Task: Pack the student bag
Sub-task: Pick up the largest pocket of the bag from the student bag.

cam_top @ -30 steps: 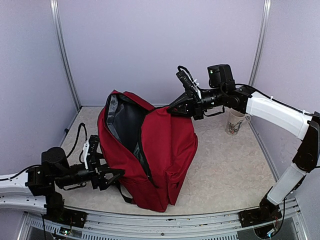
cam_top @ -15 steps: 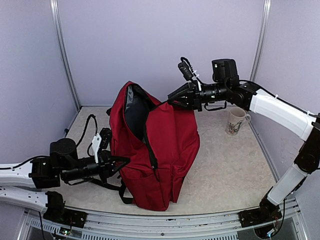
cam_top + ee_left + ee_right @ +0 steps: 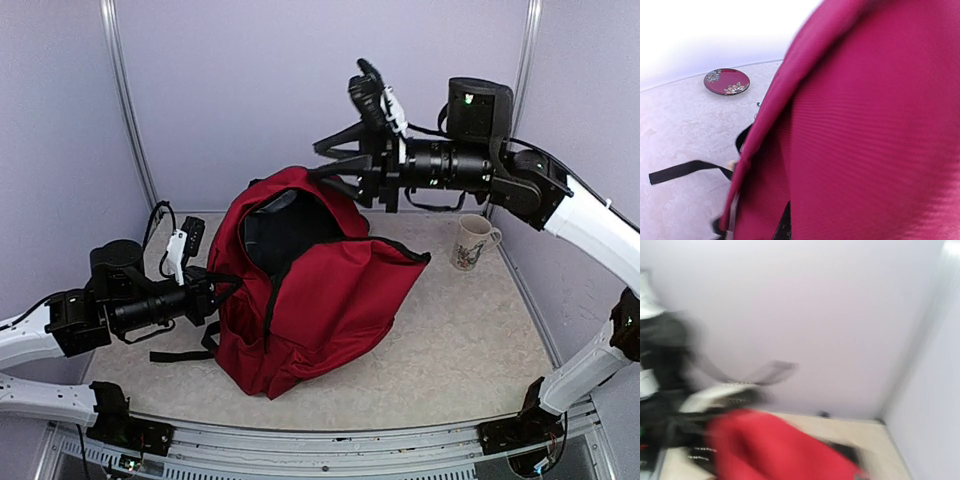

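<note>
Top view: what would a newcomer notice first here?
The big red bag lies slumped in the middle, its mouth gaping upward. The left gripper is shut on its left edge, while the right gripper hangs open just above its top. A mug stands at the back right.

Red fabric of the student bag [image 3: 865,140] fills most of my sight. A black strap [image 3: 685,171] lies on the table [image 3: 675,125], and a flowered red plate [image 3: 726,81] sits beyond.
</note>
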